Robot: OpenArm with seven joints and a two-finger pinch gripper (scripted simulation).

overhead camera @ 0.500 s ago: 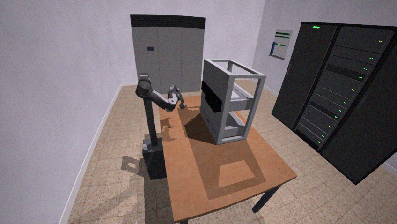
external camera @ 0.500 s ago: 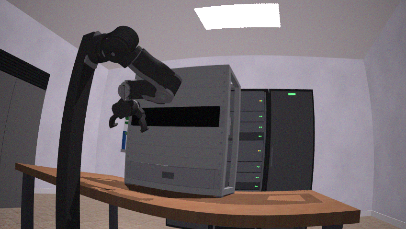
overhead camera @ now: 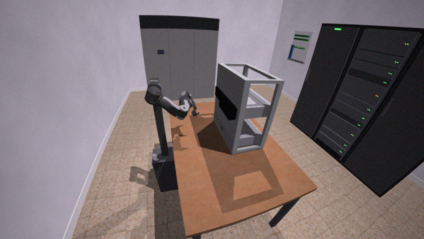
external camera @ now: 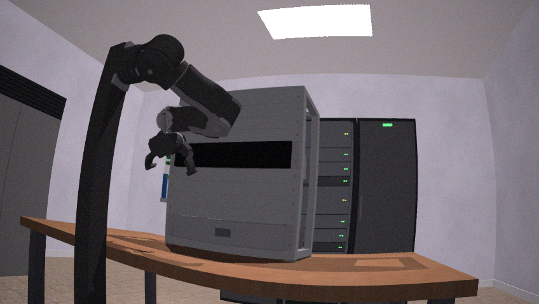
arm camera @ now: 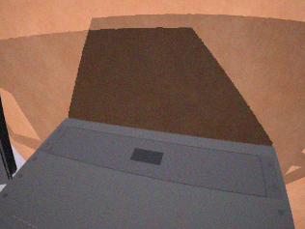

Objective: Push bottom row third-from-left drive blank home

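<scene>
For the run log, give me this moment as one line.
pincer: open, holds nothing | position: in the air beside the rack, not touching | rack: upright on table | drive blanks: not visible | push: not begun

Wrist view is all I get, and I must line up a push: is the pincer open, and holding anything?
Observer: The pincer hangs open, fingers spread, holding nothing.
Operator: Is it touching the rack?
Observer: No. From the top, a strip of table shows between it and the rack.
Operator: What is level with it?
Observer: A black band across the rack's front; the pincer is at its left end in the exterior view. Single blanks cannot be made out.
</scene>
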